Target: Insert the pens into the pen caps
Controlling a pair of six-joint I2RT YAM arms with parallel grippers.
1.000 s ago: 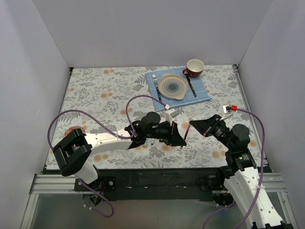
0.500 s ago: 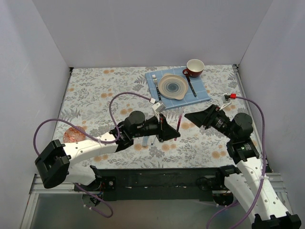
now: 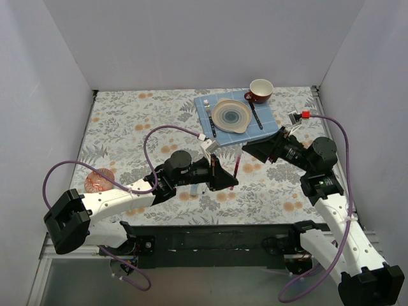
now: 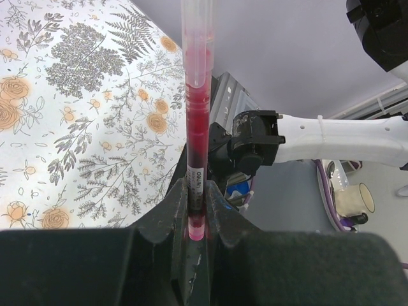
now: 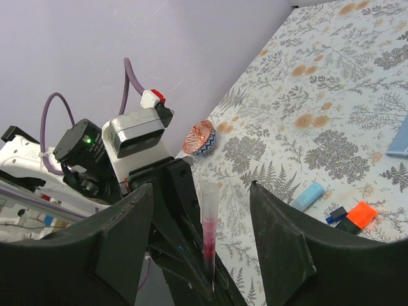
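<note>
My left gripper (image 3: pixel 227 180) is shut on the lower end of a thin red pen (image 4: pixel 197 146), holding it upright. A clear pen cap (image 4: pixel 196 38) sits on the pen's top end. My right gripper (image 3: pixel 252 150) is open, just right of the pen (image 3: pixel 236 166) and apart from it. In the right wrist view the capped red pen (image 5: pixel 209 236) stands between my spread fingers (image 5: pixel 131 236). On the table beyond lie a light-blue marker piece (image 5: pixel 308 195) and a bright orange cap (image 5: pixel 362 213) next to a black part (image 5: pixel 345 224).
A blue mat (image 3: pixel 271 124) at the back holds a plate (image 3: pixel 231 116), a fork (image 3: pixel 210 115) and a knife (image 3: pixel 255 115), with a red cup (image 3: pixel 259 90) behind it. A small patterned bowl (image 3: pixel 99 180) sits at the left near the front edge.
My right gripper opened, let go at the red pen's top and moved up and toward the back. The left arm shifted the pen slightly left and away from the front edge.
</note>
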